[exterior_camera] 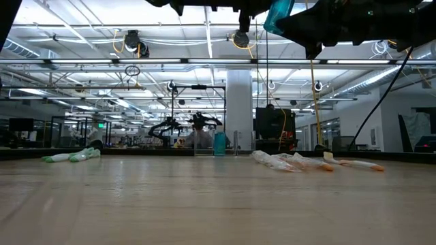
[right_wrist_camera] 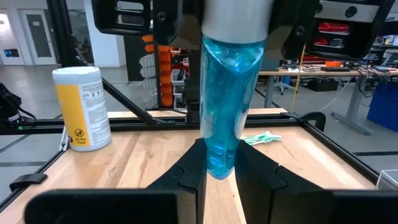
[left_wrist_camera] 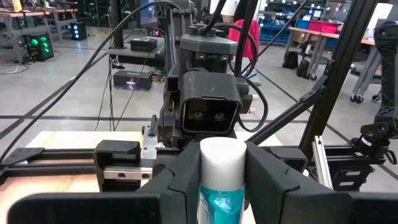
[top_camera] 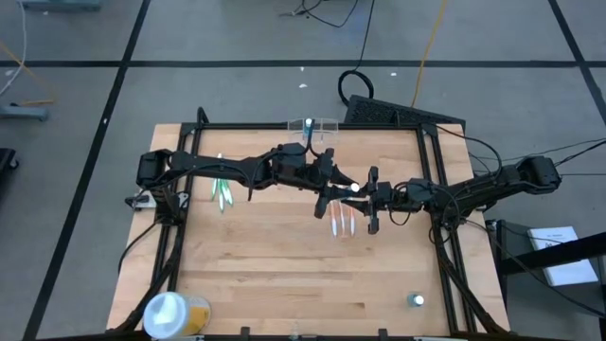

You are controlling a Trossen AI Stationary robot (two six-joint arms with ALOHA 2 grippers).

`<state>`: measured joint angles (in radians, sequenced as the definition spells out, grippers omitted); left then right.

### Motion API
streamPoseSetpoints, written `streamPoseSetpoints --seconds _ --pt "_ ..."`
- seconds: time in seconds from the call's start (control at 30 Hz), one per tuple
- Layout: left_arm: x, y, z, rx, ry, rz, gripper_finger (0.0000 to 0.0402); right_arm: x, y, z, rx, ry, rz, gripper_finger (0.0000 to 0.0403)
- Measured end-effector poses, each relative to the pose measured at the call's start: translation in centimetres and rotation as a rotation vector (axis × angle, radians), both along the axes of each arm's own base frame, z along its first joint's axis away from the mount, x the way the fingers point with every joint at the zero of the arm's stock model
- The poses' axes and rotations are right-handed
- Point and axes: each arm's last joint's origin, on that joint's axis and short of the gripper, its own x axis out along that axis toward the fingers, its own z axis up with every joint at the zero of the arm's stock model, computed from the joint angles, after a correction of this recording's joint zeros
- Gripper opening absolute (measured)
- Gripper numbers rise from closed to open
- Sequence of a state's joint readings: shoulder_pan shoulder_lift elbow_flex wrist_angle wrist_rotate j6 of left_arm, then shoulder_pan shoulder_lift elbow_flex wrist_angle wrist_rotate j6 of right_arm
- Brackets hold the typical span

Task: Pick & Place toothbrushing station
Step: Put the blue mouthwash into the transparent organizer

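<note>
Both arms meet above the middle of the bench [top_camera: 284, 275], held up off its wood. Between them is a blue tube [right_wrist_camera: 225, 106] with a white cap [left_wrist_camera: 221, 163], gripped at both ends. The left pincer [left_wrist_camera: 222, 180] has its two fingers closed against the white cap end; the right pincer [right_wrist_camera: 221, 168] has its fingers pressed to either side of the tube's flat, crimped blue tail. In the high view the left pincer [top_camera: 333, 182] and the right pincer [top_camera: 371, 194] sit just beside each other.

The clear station [top_camera: 313, 124] stands at the far edge of the bench, near the middle, with a blue thing upright in it; it is apart from both pincers.

Under the pincers lie pale wrapped toothbrushes [top_camera: 341, 223] with orange ends. Green ones [top_camera: 222, 193] lie near the left arm's base. A white-and-yellow tub [top_camera: 170, 313] stands at the near left corner, and a small round thing [top_camera: 416, 300] sits near the right front.
</note>
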<state>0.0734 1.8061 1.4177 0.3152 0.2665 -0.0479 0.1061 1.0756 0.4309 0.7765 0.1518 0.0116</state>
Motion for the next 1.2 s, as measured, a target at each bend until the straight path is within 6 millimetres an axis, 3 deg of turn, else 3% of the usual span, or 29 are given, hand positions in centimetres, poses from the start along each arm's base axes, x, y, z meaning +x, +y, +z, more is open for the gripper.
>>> streamPoseSetpoints --seconds 0.2,0.37,0.53,0.83,1.03,1.2 --pt "0.0 0.0 0.1 0.025 -0.013 0.006 0.0110 0.0 0.0 0.0 0.000 0.002 -0.002 0.0059" --pt "-0.9 0.8 1.6 0.072 -0.064 0.023 0.0099 0.0 -0.1 0.0 0.038 0.002 -0.014 0.0104" --pt "-2.8 3.0 4.8 0.113 -0.176 0.103 0.0099 0.0 0.0 -0.9 0.064 0.073 -0.017 0.0166" --pt "-4.3 7.9 5.3 0.144 -0.179 0.186 0.0099 -0.1 -0.1 -0.8 0.073 0.078 -0.026 0.0214" --pt "-6.1 12.5 3.2 0.111 -0.236 0.284 0.0099 -0.1 -0.1 -1.0 0.067 0.100 -0.031 0.0211" --pt "-8.6 16.1 -0.1 0.105 -0.349 0.424 0.0099 -0.1 -0.2 -0.9 0.028 0.087 -0.058 0.0209"
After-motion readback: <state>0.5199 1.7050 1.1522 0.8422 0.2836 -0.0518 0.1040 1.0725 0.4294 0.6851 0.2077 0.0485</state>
